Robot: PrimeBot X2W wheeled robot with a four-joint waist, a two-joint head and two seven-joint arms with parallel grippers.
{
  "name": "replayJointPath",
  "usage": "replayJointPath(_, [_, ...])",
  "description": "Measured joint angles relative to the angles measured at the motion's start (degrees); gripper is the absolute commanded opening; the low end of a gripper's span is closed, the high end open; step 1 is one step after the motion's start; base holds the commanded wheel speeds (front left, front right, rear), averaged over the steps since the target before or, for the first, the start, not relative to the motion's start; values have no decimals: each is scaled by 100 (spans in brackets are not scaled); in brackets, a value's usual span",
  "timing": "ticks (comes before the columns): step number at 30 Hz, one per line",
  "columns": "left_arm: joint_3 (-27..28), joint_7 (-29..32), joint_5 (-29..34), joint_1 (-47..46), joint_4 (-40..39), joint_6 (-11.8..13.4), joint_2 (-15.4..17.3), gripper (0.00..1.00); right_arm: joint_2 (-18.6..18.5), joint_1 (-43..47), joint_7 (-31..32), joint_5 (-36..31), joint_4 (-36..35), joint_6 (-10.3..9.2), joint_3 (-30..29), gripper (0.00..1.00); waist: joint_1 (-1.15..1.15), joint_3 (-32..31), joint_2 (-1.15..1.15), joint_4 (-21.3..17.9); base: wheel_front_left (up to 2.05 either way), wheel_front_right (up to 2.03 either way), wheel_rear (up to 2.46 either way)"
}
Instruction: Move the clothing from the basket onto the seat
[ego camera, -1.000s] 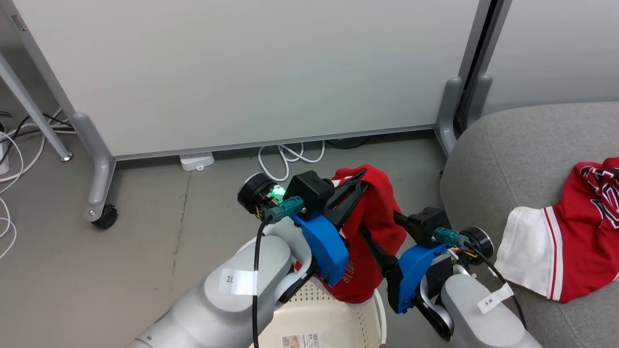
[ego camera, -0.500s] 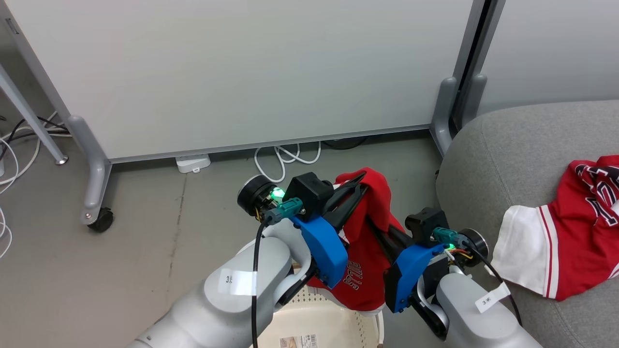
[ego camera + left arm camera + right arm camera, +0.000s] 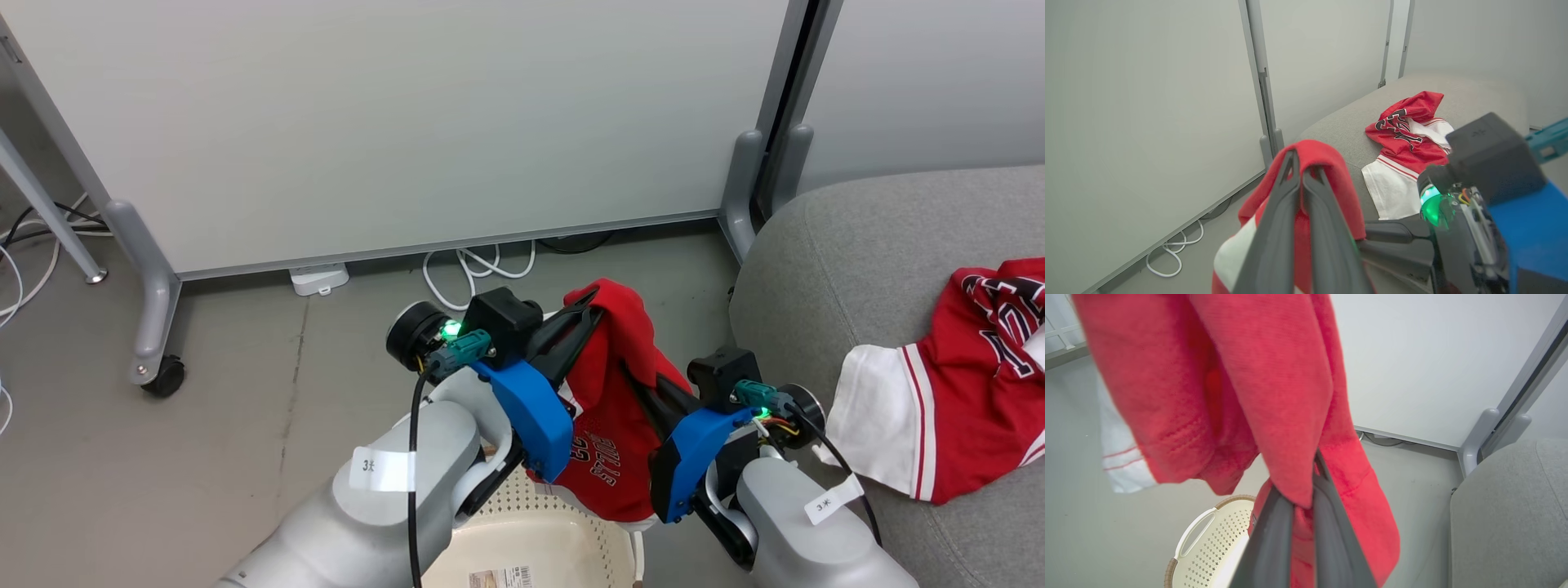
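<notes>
Since a second ago the red garment (image 3: 612,441) has opened out between the two grippers, so upside-down black-and-white lettering ending in "23" now shows on its hanging front. The right gripper (image 3: 1303,479) has edged nearer the seat (image 3: 857,245). The head camera has also swung, shifting the whole scene leftward.

The garment hangs in the air over the basket (image 3: 1216,547). Its top is draped across the left gripper (image 3: 1302,165), and a white patch shows on the side. In the head view its lower hem overlaps the basket's far rim; I cannot tell whether they touch. The left gripper's fingers are pressed almost together, with red cloth pinched between them and folded over their tips. The right gripper's fingers are likewise closed on a fold lower down.

The jersey (image 3: 963,392) lies crumpled on the seat. Its white sleeve reaches toward the seat's edge nearest the basket.

Beyond stand pale partition panels (image 3: 408,122), with white cables (image 3: 478,265) looped on the grey floor (image 3: 245,408) at their foot.
</notes>
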Motion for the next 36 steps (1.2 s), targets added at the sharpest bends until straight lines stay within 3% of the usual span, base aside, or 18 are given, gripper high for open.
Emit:
replayJointPath(3, [49,-26,-65,86,26,16,14,0,0,-8,-24,23,33,0,18,0,0,-2,0,-16,0,0,0])
replayJointPath(4, [67,-43,-65,129,31,44,21,27,0,-8,-40,38,41,0,22,0,0,-3,0,-20,0,0,0])
replayJointPath(6, [120,-60,-64,208,22,101,42,100,1,-11,-41,57,48,0,35,0,0,-6,0,-34,0,0,0])
replayJointPath(11, [359,-118,66,574,-162,215,208,100,2,-68,-70,91,22,0,27,0,0,-11,0,-89,0,0,0])
replayJointPath(22, [1980,-126,914,2213,-1533,393,708,100,-22,-92,-91,96,-115,0,-112,0,0,40,0,-191,0,0,0])
replayJointPath(30, [3156,-134,1666,3075,-2163,409,699,100,-65,-73,-92,36,-227,0,-263,0,0,57,0,-197,0,0,0])
replayJointPath(36, [3704,-134,2047,3460,-2372,256,534,100,-73,-49,-92,-9,-276,0,-345,0,0,58,0,-202,0,0,0])
